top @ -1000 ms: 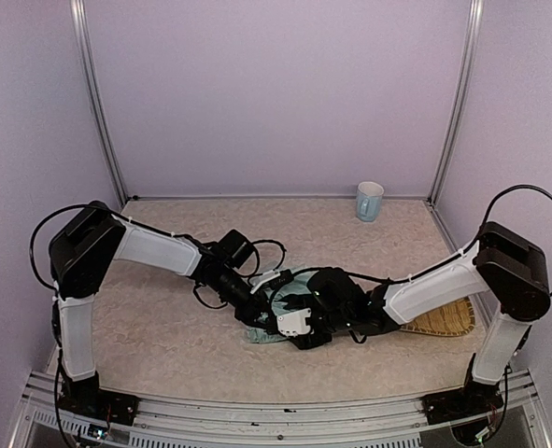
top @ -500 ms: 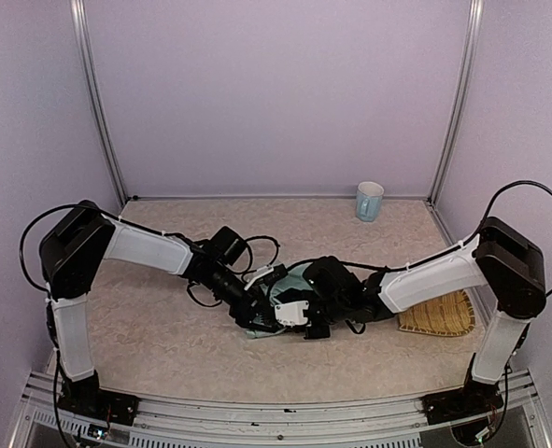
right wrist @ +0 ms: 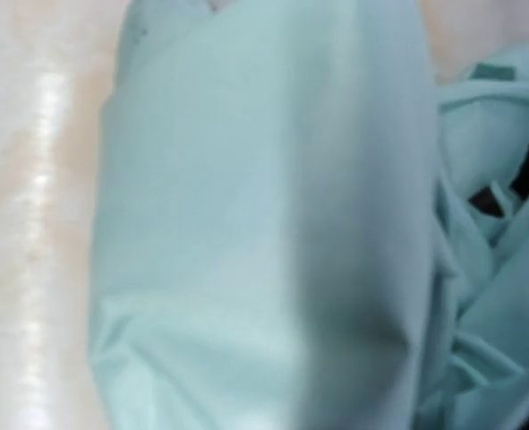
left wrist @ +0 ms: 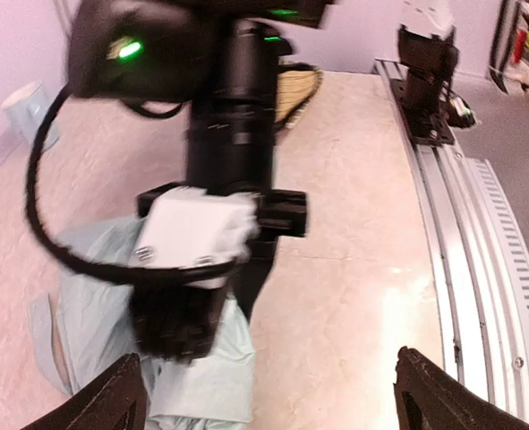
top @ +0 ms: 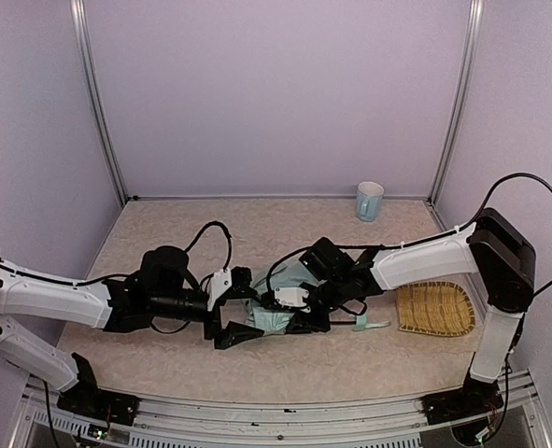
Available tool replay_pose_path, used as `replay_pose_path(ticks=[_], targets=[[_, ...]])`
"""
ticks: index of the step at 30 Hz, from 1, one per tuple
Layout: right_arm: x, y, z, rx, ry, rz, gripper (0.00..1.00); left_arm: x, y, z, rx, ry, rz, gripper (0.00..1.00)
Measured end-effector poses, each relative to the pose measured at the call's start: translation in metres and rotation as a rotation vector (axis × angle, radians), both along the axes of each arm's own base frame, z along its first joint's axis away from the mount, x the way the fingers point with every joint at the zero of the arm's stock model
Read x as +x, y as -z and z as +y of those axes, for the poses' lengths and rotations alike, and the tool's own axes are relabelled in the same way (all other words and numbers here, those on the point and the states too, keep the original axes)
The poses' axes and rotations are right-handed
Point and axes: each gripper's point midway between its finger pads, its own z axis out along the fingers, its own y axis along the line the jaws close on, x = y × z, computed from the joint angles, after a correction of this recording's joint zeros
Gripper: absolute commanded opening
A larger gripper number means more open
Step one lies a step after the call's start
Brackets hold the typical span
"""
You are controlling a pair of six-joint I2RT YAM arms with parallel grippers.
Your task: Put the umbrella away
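Note:
The umbrella (top: 268, 319) lies as a crumpled mint bundle on the table's near middle, its thin strap end (top: 374, 326) trailing to the right. My right gripper (top: 299, 317) is pressed down into it. Mint fabric (right wrist: 264, 224) fills the right wrist view and hides the fingers. In the left wrist view that gripper's dark fingers (left wrist: 176, 324) stand together on the fabric (left wrist: 201, 390). My left gripper (top: 238, 310) is wide open just left of the bundle, high over the table. Its fingertips (left wrist: 125, 394) show only at the bottom corners, with nothing between them (left wrist: 273, 403).
A pale blue mug (top: 369, 201) stands at the back right near the frame post. A woven yellow mat (top: 432, 310) lies at the right under the right arm's elbow. The metal rail (left wrist: 465, 269) runs along the table's near edge.
My left gripper has opened, let go of the umbrella and drawn back left, the arm now higher. My right gripper closed on the fabric and stayed in place.

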Motion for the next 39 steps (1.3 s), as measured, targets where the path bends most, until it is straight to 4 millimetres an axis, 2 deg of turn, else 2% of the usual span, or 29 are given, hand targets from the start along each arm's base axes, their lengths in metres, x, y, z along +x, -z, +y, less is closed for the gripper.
replay_pose_path(ticks=[2, 5, 7, 10, 17, 20, 29, 35, 39], targets=[[-0.003, 0.002, -0.001, 0.005, -0.001, 0.077, 0.06, -0.024, -0.002, -0.009, 0.018, 0.051, -0.086, 0.82], [-0.003, 0.003, -0.002, 0.023, 0.004, 0.184, 0.06, -0.04, 0.002, -0.015, 0.064, 0.086, -0.179, 0.75], [-0.002, 0.004, -0.001, 0.04, 0.003, 0.264, 0.06, -0.047, 0.011, -0.017, 0.117, 0.097, -0.238, 0.78], [-0.002, 0.006, 0.001, 0.055, -0.004, 0.359, 0.06, -0.049, 0.03, -0.021, 0.217, 0.107, -0.311, 0.91], [-0.003, 0.006, 0.006, 0.087, -0.022, 0.517, 0.06, -0.023, 0.082, -0.034, 0.499, 0.056, -0.465, 0.93], [-0.002, 0.006, 0.007, 0.091, -0.023, 0.543, 0.06, -0.014, 0.095, -0.029, 0.575, 0.027, -0.511, 0.93], [-0.002, 0.006, 0.007, 0.076, -0.027, 0.576, 0.07, 0.016, 0.089, -0.021, 0.574, -0.037, -0.54, 0.93], [-0.001, 0.005, 0.007, 0.075, -0.026, 0.576, 0.07, 0.018, 0.07, -0.023, 0.455, 0.031, -0.47, 0.86], [-0.001, 0.005, 0.007, 0.077, -0.025, 0.586, 0.08, 0.03, 0.082, -0.025, 0.504, 0.039, -0.422, 0.83]])
